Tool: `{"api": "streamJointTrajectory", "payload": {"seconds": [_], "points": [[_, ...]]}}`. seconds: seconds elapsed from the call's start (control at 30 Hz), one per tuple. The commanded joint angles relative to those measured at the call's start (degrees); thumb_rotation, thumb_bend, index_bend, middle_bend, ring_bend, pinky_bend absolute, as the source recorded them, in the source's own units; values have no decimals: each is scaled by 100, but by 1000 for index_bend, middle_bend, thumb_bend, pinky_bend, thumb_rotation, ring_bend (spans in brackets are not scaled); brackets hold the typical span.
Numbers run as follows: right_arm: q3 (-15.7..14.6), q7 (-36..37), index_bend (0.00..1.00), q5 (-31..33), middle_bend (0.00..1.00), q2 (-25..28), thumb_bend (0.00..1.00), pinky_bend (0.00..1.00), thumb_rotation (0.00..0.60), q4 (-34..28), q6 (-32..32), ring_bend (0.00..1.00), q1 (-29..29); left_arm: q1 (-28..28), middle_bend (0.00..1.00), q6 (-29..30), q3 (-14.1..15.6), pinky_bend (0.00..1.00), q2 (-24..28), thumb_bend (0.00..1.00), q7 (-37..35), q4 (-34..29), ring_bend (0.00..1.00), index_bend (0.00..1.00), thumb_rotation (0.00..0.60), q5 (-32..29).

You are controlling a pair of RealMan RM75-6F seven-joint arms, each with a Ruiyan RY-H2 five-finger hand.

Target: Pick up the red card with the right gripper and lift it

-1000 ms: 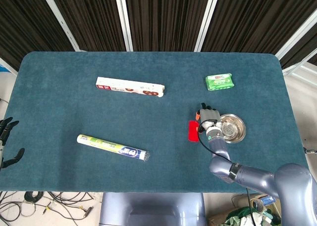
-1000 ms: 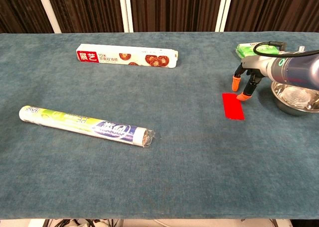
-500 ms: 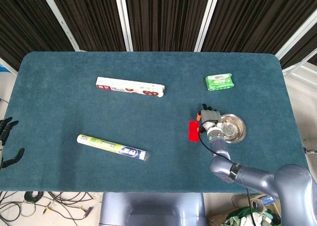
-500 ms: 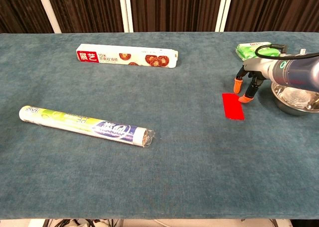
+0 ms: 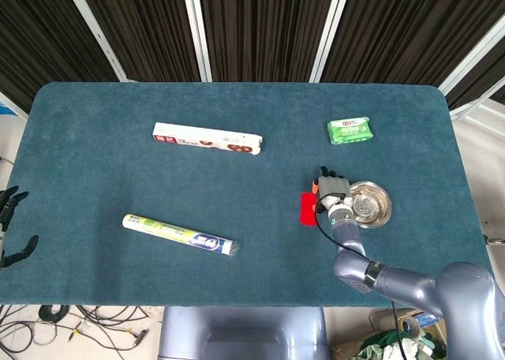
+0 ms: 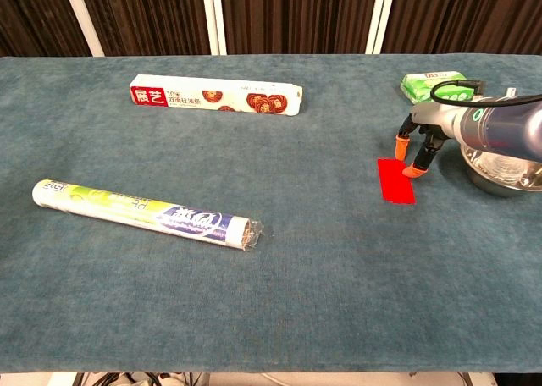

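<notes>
The red card (image 6: 396,183) lies flat on the blue-green table cloth, right of centre; in the head view the red card (image 5: 308,208) shows just left of my right hand (image 5: 333,188). That right hand (image 6: 426,137) hangs over the card's far right corner with fingers apart and pointing down. One orange fingertip (image 6: 412,169) touches the card's edge; nothing is held. My left hand (image 5: 11,227) is over the table's left edge, fingers spread and empty.
A steel bowl (image 6: 501,168) sits right beside my right hand. A green packet (image 6: 434,85) lies behind it. A long red-and-white box (image 6: 216,96) lies at the back, and a wrapped roll (image 6: 146,214) at the front left.
My right hand has edged slightly lower and closer to the card's corner. The card lies where it was. The left hand has not moved.
</notes>
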Motion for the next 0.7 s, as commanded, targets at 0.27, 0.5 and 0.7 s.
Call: {"api": "streamJointTrajectory", "payload": {"seconds": [0.27, 0.5, 0.7], "points": [[42, 35, 503, -29, 0, -67, 265, 141, 600, 52, 26, 73, -20, 5, 62, -5, -12, 38, -5, 321, -26, -1, 46, 138, 600, -32], [57, 16, 505, 0, 0, -93, 265, 141, 600, 31, 44, 73, -26, -2, 62, -20, -23, 37, 5, 321, 17, -48, 46, 138, 600, -60], [185, 72, 505, 7, 0, -123, 265, 141, 600, 0, 147, 73, -8, 1, 62, -17, -32, 37, 11, 322, 23, -74, 46, 138, 600, -78]]}}
